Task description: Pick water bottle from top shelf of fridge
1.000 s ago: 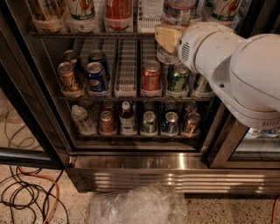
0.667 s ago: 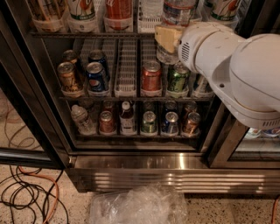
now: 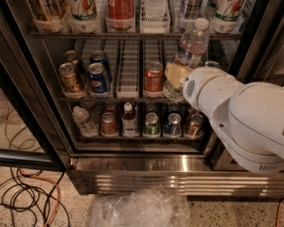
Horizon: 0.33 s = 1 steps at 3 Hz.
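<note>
The water bottle [image 3: 190,49], clear with a white cap and a pale label, hangs tilted in front of the middle rack, its cap leaning right just above the top shelf's front edge. My gripper [image 3: 175,76] is shut on its lower body; a beige finger pad [image 3: 176,71] lies across it, with the white wrist just to the right. The top shelf holds white lattice trays [image 3: 155,20] and tall cans [image 3: 84,11]. The fridge has a dark frame and a ribbed steel base [image 3: 168,175].
Short soda cans [image 3: 98,75] stand on the middle rack. Cans, a brown drink bottle [image 3: 129,119] and a small squat bottle [image 3: 82,120] fill the lower rack. Cables [image 3: 26,195] lie on the floor at left. A crumpled clear plastic bag [image 3: 140,208] lies before the fridge.
The bottle has come down, tilted, with my gripper still on it. The arm has moved lower and to the right.
</note>
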### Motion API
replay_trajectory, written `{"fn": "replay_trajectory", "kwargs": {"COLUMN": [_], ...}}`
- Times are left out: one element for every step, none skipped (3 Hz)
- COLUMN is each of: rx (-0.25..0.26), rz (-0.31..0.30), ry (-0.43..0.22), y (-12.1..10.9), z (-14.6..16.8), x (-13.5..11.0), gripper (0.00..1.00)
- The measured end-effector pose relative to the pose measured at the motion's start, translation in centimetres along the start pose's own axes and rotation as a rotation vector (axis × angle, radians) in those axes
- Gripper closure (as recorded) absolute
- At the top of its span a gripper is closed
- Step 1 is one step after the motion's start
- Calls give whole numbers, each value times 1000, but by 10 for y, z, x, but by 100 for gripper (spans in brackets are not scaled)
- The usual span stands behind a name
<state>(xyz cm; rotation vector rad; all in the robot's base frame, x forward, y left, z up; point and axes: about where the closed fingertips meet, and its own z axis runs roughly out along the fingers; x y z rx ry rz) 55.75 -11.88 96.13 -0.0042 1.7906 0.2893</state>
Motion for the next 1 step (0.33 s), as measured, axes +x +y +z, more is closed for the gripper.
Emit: {"fn": "replay_trajectory", "kwargs": {"rx": [0], "rz": [0], "ry": [0], "y": [0], "z": [0], "x": [0], "gripper": [100]}}
